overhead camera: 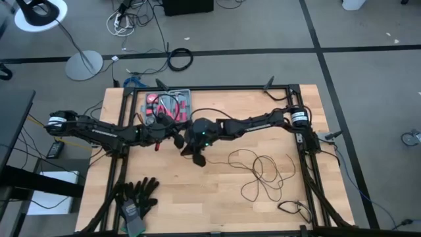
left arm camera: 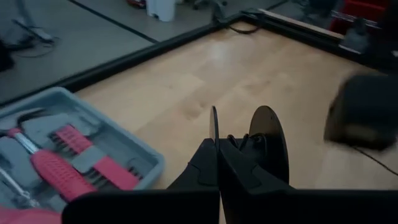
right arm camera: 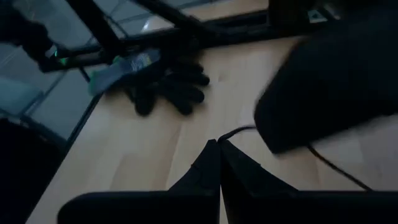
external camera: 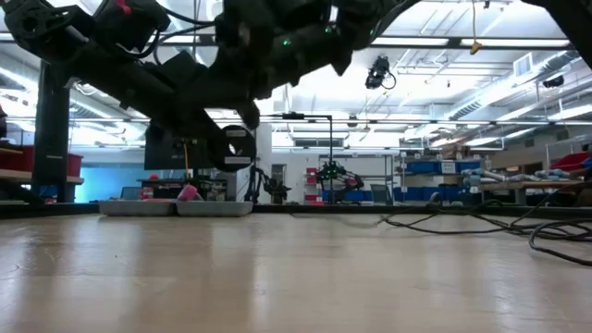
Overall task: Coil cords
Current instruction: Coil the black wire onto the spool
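Thin black cords point(overhead camera: 263, 172) sprawl in loose, uncoiled loops across wooden table point(overhead camera: 197, 204); left gripper point(overhead camera: 177, 139) and right gripper point(overhead camera: 197, 158) hover mid-table, fingers pressed together, empty.

cords point(overhead camera: 263, 172) puck unseen, tool tray point(left arm camera: 74, 155) cropped

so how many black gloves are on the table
2, as far as I can tell: black fabric gloves lying together, overlapping, at the wooden table's near-left corner, beside a grey tag. A third could be hidden underneath.
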